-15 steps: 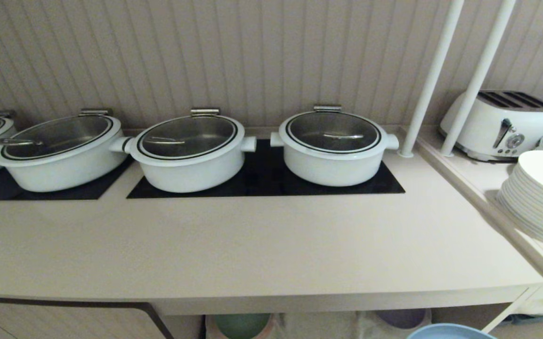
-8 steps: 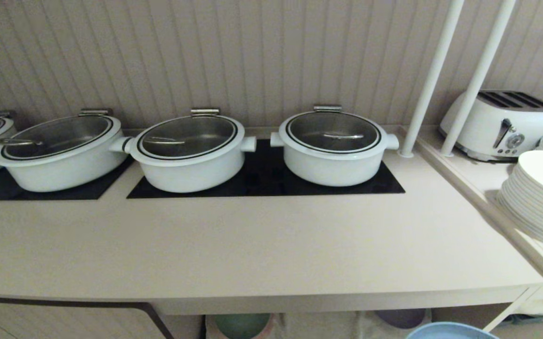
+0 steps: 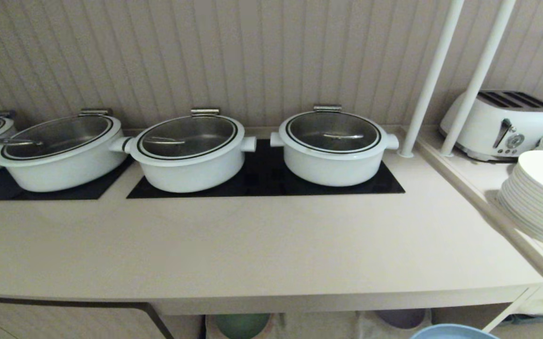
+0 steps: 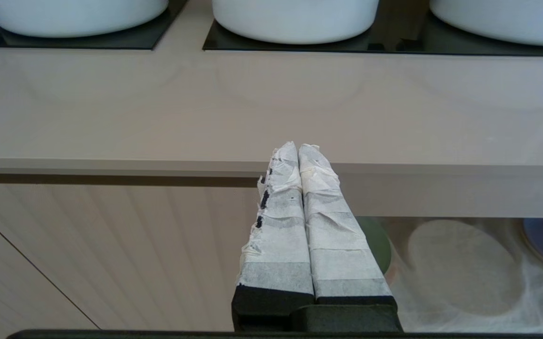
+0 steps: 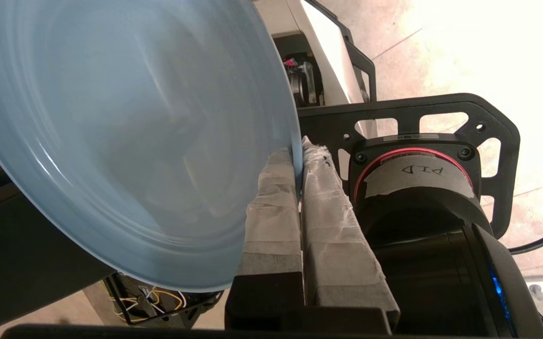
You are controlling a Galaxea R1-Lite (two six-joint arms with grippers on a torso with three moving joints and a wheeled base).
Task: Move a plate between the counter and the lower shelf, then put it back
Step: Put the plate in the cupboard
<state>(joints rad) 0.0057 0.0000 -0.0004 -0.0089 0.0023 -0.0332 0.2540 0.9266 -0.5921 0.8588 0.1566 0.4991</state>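
1. Right gripper point(image 5: 298, 155) is pinching the rim of the plate point(image 5: 125, 136) between its taped fingers point(image 5: 271, 207) – edge-only grip, so treat it as weak.
2. Plate location: held in the air in front of the counter point(image 3: 262, 249), below its front edge, at the near right. In the head view only a sliver of it point(image 3: 450, 332) shows at the bottom.
3. Left gripper point(image 4: 298, 155) is pressed together, holding nothing, parked low in front of the counter edge. Leave it there.
4. Step in hand, as I read it – carrying the plate between the lower shelf point(image 4: 464, 273) and the counter. Which way it is headed I can't tell.
5. If going up: pull the plate clear of the counter's front edge before you raise it, or the far rim may clip the underside.
6. Keep the plate near level – a rim pinch may let it swing or slip if you tilt or jerk.
7. Set it on the bare strip of counter near you, short of the pots point(image 3: 332, 146) and the black panel point(image 3: 262, 181), and away from the stack of white plates point(image 3: 539, 197) on the right.
8. If going down: aim for the bare round spot on the cloth, between the green plate point(image 3: 242, 324) and the purple plate point(image 3: 401, 318).
9. Don't let go until the plate's base rests flat.
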